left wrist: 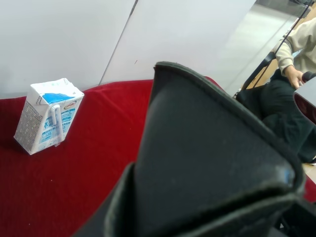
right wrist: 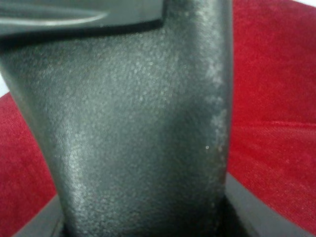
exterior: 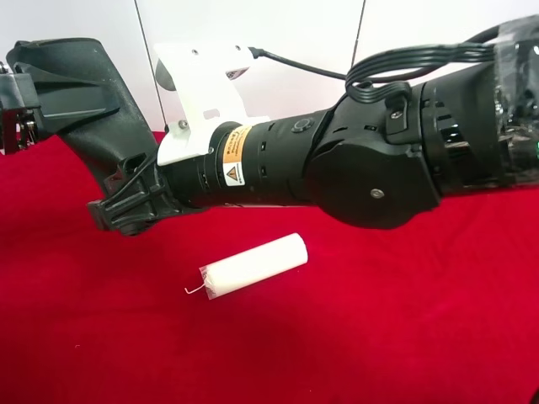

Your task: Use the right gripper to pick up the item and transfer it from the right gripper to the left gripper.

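The item (exterior: pixel 80 93), a dark greenish-black flat case, hangs in the air above the red cloth (exterior: pixel 379 337). My right gripper (exterior: pixel 126 206), on the thick arm with the white bracket and yellow label, is shut on its narrow lower end. The case fills the right wrist view (right wrist: pixel 133 128), standing up between the jaws. My left gripper (exterior: pixel 13 109) reaches in from the exterior view's left edge, a finger lying across the case's wide upper end. The case also fills the left wrist view (left wrist: pixel 207 158), hiding the left jaws, so I cannot tell whether they grip it.
A white cylinder with a wire hook (exterior: pixel 253 265) lies on the cloth below the right arm. A blue-and-white drink carton (left wrist: pixel 47 116) stands on the cloth near the white back wall. A seated person (left wrist: pixel 296 49) is beyond the table's edge.
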Tool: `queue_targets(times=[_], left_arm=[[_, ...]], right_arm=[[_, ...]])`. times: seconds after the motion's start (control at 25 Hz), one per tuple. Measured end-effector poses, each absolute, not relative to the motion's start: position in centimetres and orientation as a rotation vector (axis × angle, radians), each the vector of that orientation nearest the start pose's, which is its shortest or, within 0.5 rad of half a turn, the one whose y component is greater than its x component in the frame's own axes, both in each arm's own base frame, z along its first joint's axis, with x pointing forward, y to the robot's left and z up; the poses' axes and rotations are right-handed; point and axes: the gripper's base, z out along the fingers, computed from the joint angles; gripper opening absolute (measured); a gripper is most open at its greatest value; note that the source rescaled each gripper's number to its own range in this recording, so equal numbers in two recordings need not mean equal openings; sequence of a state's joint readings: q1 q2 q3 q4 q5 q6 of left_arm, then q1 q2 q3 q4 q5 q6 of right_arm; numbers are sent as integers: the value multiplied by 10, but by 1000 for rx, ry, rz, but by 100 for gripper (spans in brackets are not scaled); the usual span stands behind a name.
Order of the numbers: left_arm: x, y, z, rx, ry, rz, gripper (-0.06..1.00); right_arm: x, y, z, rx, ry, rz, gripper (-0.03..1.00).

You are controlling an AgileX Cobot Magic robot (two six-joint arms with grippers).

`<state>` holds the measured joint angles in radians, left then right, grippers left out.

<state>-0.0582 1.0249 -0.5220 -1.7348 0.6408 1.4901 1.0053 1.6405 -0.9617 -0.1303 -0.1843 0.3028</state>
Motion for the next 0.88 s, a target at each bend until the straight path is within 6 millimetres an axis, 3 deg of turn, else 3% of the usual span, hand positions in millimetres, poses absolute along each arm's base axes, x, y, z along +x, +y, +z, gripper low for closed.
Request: queue_targets(times=[0.24,0.32,0.4,0.48,0.6,0.88], left_arm=[[191,-65,282,234,1873,-822,4],[191,-65,282,237,1873,-820,3],[191,-65,282,240,1874,-819,3],[191,-65,282,240,1874,-818,3],[191,-65,282,240,1874,-818,3],[191,-65,282,242,1875,-817,2]], right_arm=[[192,307,244,-850,1883,774,2],[192,307,244,-851,1881,774,31],[192,307,245,-850,1877,777,73],[192,307,245,-849,1876,777,90],[192,307,245,-849,1876,777,98],[189,299,251,-863,1928,740,100]])
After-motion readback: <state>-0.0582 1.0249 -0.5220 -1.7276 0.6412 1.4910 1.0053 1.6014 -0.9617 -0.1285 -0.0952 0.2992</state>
